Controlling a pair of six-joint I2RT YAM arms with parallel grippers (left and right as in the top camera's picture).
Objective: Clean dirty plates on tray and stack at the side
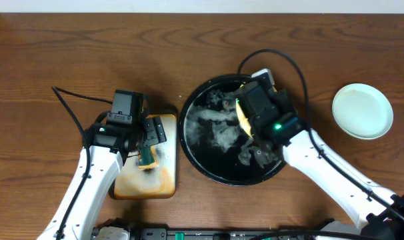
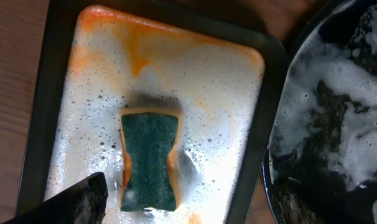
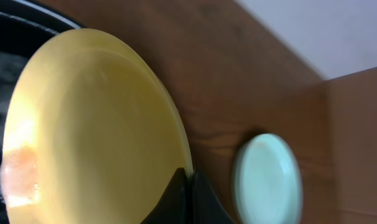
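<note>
My right gripper (image 3: 190,186) is shut on the rim of a pale yellow plate (image 3: 89,124) and holds it on edge over the round black foamy tray (image 1: 209,143); the plate shows as a yellow sliver in the overhead view (image 1: 243,116). An orange smear marks its lower left. A mint-green plate (image 1: 363,111) lies on the bare wood tabletop at the right and also shows in the right wrist view (image 3: 266,177). My left gripper (image 1: 145,143) is open above a green and orange sponge (image 2: 150,160). Only one left finger (image 2: 70,202) shows in the left wrist view.
The sponge lies on a small rectangular black-rimmed tray (image 2: 176,74) with foamy, orange-stained white surface, left of the round tray (image 2: 325,124). A black cable (image 1: 272,57) loops above the right arm. Brown wood tabletop (image 1: 69,47) surrounds everything.
</note>
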